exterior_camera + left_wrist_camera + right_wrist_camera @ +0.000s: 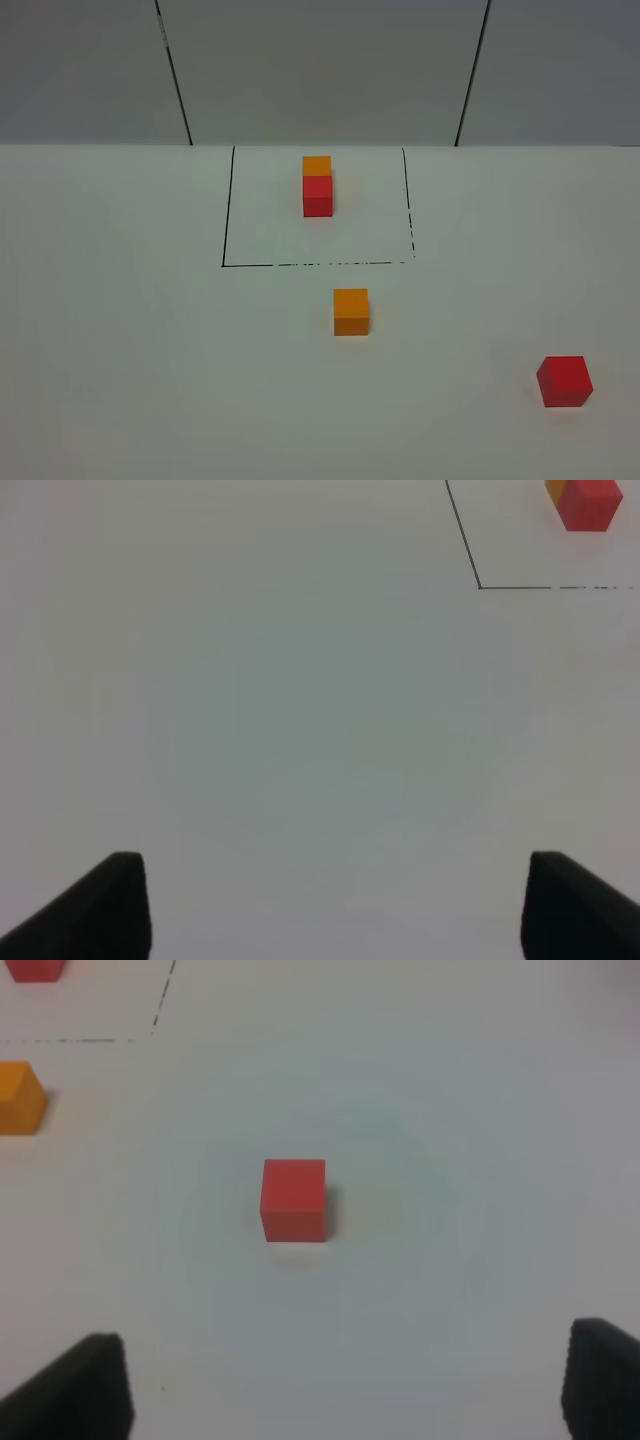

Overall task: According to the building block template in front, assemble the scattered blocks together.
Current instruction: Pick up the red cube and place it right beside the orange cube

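Jaws wide apart and empty, the left gripper (340, 910) hangs over a bare stretch of the white table (120, 350), with only its two dark fingertips (110, 905) showing at the edge of its wrist view. The right gripper (340, 1385) is spread just as wide and grips nothing; it hangs over the loose red cube (294, 1200), which sits flat on the table ahead of the fingertips and clear of both.

The building block template (318, 187) stands at the far middle of the table: an orange block on the far side touching a red block on the near side. A thin black outline (228, 210) is drawn around it, its near line broken toward the right corner. The loose orange cube (351, 311) rests just outside that near line, on the near side, a little right of the template. The red cube lies well apart from it, at the near right of the table
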Controlling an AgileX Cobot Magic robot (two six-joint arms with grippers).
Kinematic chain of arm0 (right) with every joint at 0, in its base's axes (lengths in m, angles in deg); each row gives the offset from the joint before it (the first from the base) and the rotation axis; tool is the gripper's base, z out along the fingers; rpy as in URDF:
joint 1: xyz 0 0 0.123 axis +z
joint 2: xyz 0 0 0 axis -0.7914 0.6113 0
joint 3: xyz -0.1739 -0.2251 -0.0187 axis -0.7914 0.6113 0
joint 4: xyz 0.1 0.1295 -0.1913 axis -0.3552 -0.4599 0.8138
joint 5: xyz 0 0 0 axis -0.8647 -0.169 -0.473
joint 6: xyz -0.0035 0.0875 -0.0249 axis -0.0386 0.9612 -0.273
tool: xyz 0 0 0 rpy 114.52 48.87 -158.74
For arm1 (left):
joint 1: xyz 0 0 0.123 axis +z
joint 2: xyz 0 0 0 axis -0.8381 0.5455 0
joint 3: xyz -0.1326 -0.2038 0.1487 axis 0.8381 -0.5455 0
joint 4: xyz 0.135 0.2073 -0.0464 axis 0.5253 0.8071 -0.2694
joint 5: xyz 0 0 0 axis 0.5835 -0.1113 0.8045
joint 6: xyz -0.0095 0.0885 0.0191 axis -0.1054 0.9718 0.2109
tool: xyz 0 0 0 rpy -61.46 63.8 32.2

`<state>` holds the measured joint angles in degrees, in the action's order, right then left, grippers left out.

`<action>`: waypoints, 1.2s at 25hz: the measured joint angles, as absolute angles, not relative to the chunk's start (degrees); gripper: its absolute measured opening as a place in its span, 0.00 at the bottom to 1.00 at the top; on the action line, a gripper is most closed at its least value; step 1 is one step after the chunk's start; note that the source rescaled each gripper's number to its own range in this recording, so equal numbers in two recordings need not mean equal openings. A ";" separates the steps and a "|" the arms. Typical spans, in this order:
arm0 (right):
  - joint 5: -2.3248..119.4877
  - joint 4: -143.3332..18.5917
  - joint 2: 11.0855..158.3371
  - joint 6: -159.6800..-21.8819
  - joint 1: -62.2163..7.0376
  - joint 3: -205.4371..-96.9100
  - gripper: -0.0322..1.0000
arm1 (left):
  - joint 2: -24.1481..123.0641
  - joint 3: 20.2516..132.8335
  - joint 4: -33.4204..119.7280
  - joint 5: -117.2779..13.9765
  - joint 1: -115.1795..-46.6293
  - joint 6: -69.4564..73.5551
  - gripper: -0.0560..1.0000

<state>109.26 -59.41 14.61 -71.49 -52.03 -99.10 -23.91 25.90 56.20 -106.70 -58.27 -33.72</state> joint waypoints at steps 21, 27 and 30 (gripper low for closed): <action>109.26 -59.41 14.61 -71.49 -52.03 -99.10 0.74 | -23.91 25.90 56.20 -106.70 -58.27 -33.72 0.73; 109.26 -59.41 14.61 -71.49 -52.03 -99.10 0.74 | -23.91 25.90 56.20 -106.70 -58.27 -33.72 0.73; 109.26 -59.41 14.61 -71.49 -52.03 -99.10 0.74 | -23.91 25.90 56.20 -106.70 -58.27 -33.72 0.73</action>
